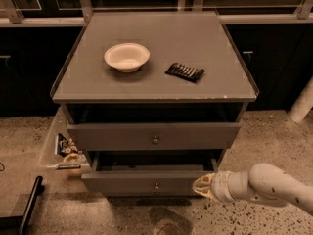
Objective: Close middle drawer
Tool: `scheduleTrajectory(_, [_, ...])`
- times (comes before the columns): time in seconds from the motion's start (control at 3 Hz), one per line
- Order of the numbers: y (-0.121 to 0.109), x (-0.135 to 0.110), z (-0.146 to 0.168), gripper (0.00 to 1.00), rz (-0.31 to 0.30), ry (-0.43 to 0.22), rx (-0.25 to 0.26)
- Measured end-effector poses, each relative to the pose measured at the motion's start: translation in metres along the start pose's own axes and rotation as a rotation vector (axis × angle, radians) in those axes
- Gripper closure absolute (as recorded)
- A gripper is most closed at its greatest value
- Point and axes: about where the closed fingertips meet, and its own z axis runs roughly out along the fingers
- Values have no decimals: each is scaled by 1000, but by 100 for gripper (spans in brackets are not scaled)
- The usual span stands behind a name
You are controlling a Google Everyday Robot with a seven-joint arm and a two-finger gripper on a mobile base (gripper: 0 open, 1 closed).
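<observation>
The middle drawer (142, 182) is the lower of the two grey fronts that show, with a small round knob (156, 185) at its centre. It stands pulled out and its bare grey inside (151, 163) shows. My gripper (199, 186) is at the right end of that front, with its tip against the panel and its fingers slightly apart, holding nothing. My white arm (274, 186) comes in from the lower right. Above it, a second low grey drawer front (154, 136) is also out a little.
A white bowl (126, 57) and a dark snack packet (185, 72) lie on the cabinet top (156, 28). A clear bin with snacks (63, 148) hangs at the cabinet's left side. A black bar (28, 202) lies on the floor at the left. A white post (303, 102) stands at the right.
</observation>
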Motion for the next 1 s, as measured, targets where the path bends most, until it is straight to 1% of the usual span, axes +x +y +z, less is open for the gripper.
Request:
scheduleTrajectory(0.33, [6, 17, 29, 100, 5, 23, -71])
scheduleTrajectory(0.67, [4, 27, 59, 100, 0, 34, -113])
scheduleTrajectory(1.0, [-13, 19, 74, 100, -30, 24, -102])
